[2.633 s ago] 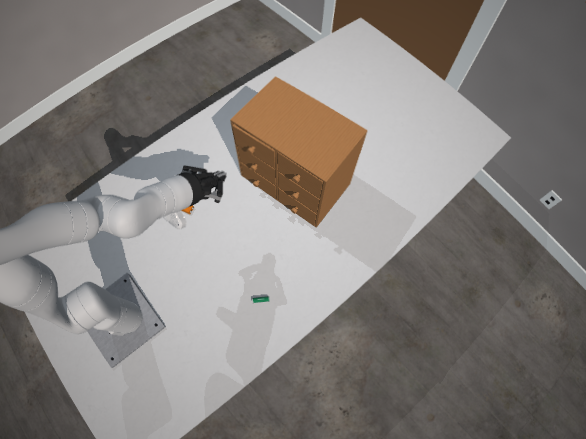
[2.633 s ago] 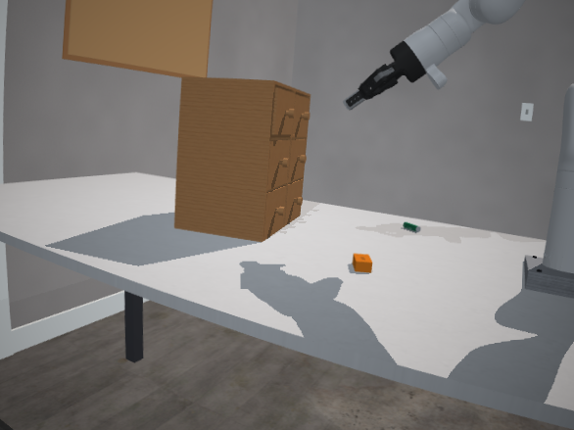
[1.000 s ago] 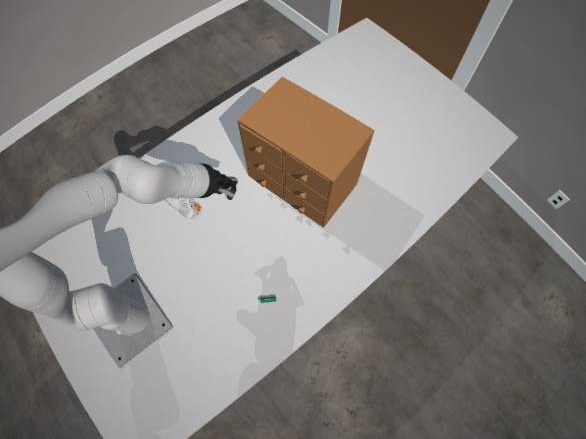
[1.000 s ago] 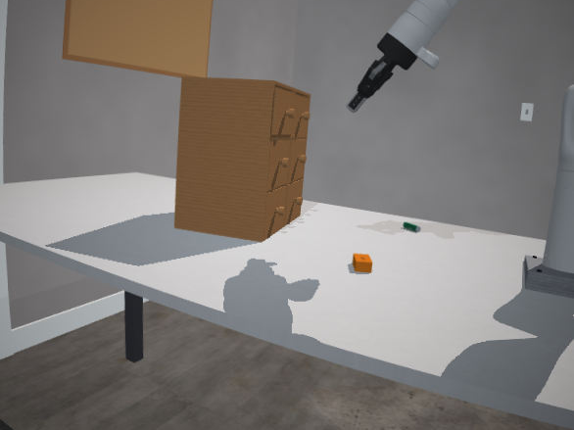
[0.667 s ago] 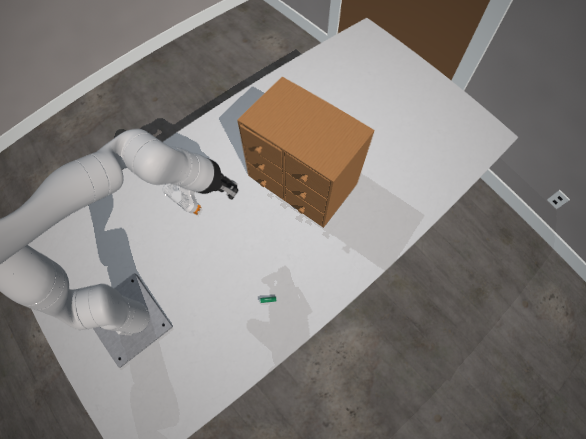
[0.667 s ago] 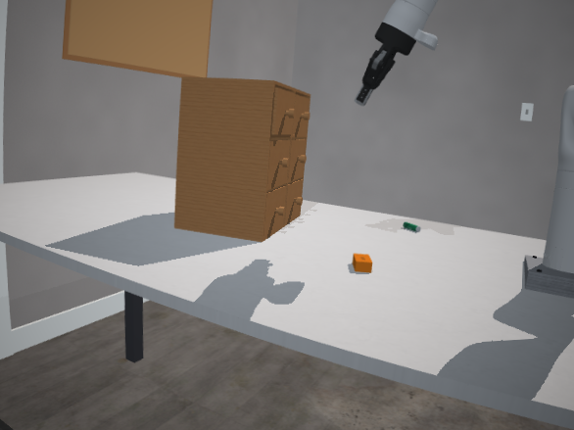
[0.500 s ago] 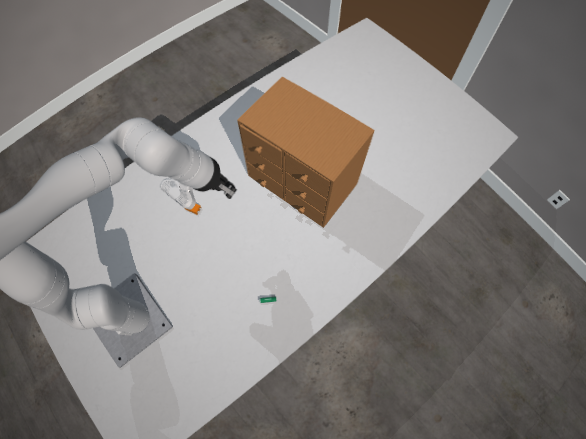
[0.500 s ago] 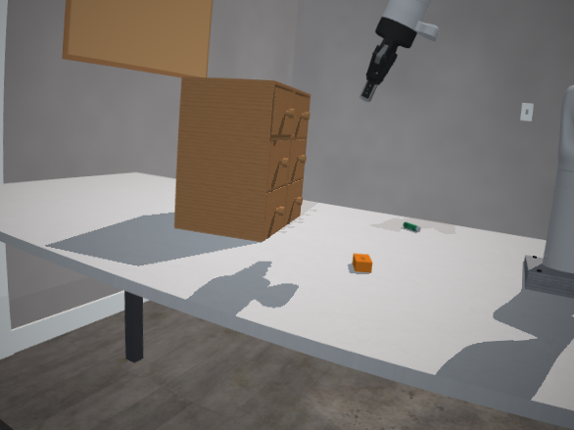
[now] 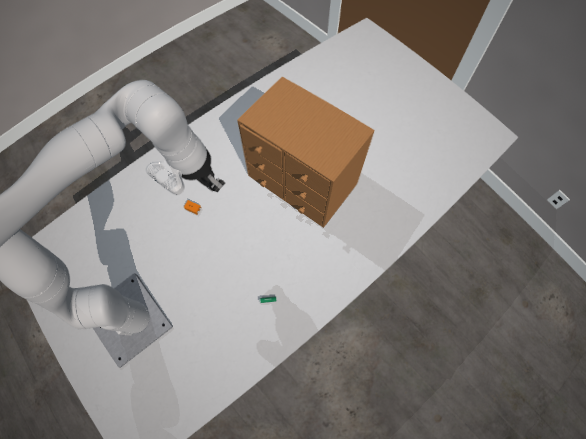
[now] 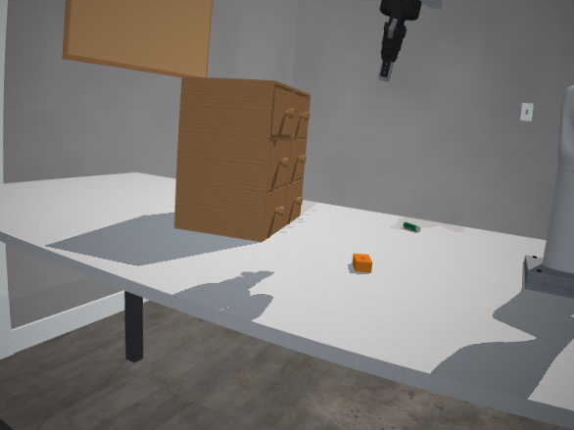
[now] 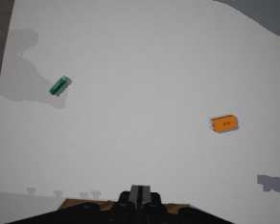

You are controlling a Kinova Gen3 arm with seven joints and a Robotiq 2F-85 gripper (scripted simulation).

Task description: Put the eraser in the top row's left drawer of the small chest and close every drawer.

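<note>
Eraser, apparently the orange block [image 9: 192,206] [image 10: 362,263] [image 11: 224,123], lies on the table [image 9: 210,264] [image 10: 313,298] [image 11: 139,96] below my clenched, empty black pincer [image 9: 218,185] [image 10: 385,78] [image 11: 140,197]; beyond stand the wood-grained chest [image 9: 305,119] [image 10: 222,156] [image 11: 177,208], its knobbed drawers closed, and, farther off, a smooth green cylinder [image 9: 268,299] [image 10: 410,226] [image 11: 58,85].

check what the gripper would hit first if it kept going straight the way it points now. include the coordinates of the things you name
Probably the tabletop [image 9: 225,254] [image 10: 318,263] [image 11: 144,96], in front of the chest [image 9: 305,124] [image 10: 225,156] [image 11: 177,208]: the gripper [image 9: 218,185] [image 10: 385,78] [image 11: 140,197] points mostly down. The exact landing spot is unclear.
</note>
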